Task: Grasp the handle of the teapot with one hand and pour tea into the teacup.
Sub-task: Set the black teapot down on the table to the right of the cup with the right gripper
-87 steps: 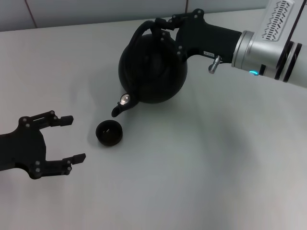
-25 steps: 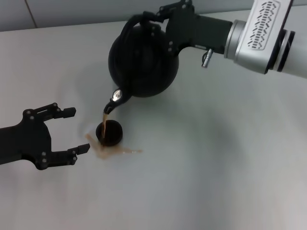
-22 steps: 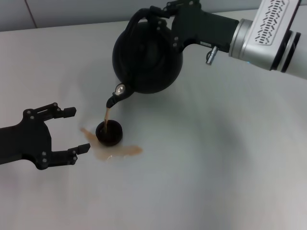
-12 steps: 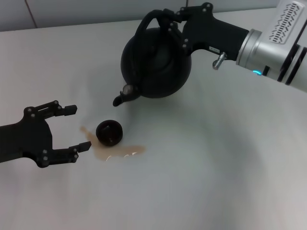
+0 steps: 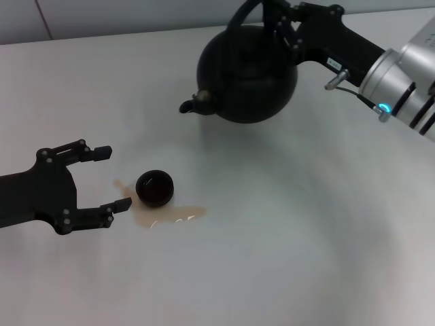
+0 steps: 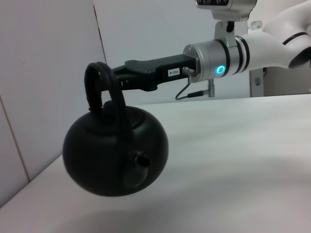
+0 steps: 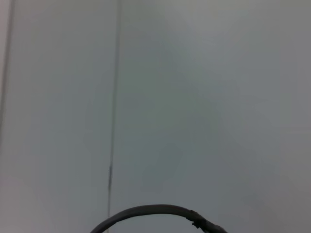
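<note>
The round black teapot [image 5: 248,78] hangs level above the table at the back, its spout [image 5: 194,104] pointing left. My right gripper [image 5: 277,15] is shut on the arched black handle [image 5: 246,12] at the top. The left wrist view shows the teapot [image 6: 112,153] in the air, held by its handle [image 6: 103,87]. The small dark teacup [image 5: 154,188] stands on the table in front and left of the pot. A thin light-brown puddle of tea [image 5: 170,216] lies around the cup. My left gripper [image 5: 109,178] is open just left of the cup.
The pale table [image 5: 285,231] stretches to the right and front of the cup. A grey wall [image 5: 102,17] runs along the table's back edge. The right wrist view shows only that wall and the top of the teapot's handle.
The right gripper has tipped the teapot back to level and carried it up and to the right, away from the cup. The stream has stopped. A tea puddle lies around the cup.
</note>
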Controlling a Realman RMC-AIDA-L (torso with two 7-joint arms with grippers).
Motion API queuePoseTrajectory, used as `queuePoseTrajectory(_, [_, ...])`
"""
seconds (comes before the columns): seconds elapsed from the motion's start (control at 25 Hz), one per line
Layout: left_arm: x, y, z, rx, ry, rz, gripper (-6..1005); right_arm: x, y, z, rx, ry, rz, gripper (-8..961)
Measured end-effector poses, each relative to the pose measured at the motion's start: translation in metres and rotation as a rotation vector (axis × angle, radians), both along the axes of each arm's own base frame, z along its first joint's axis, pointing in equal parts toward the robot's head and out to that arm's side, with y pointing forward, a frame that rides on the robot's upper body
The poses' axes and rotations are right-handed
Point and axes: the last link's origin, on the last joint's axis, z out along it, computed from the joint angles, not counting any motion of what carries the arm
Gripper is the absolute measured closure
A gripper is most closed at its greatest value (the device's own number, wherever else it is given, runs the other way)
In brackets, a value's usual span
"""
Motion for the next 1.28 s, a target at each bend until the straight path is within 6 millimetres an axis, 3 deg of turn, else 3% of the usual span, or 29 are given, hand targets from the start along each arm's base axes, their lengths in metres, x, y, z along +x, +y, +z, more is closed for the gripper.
queuePoseTrajectory(0.76, [0.001, 0.001, 0.0, -0.002, 0.005, -0.006, 157, 0.035, -0.006, -0.009, -0.065, 0.084, -0.241, 869])
queuePoseTrajectory(1.28, [0.0, 0.001, 0.0, -0.002, 0.008, -0.007, 157, 0.041, -0.009, -0.013, -0.078, 0.081, -0.271, 868])
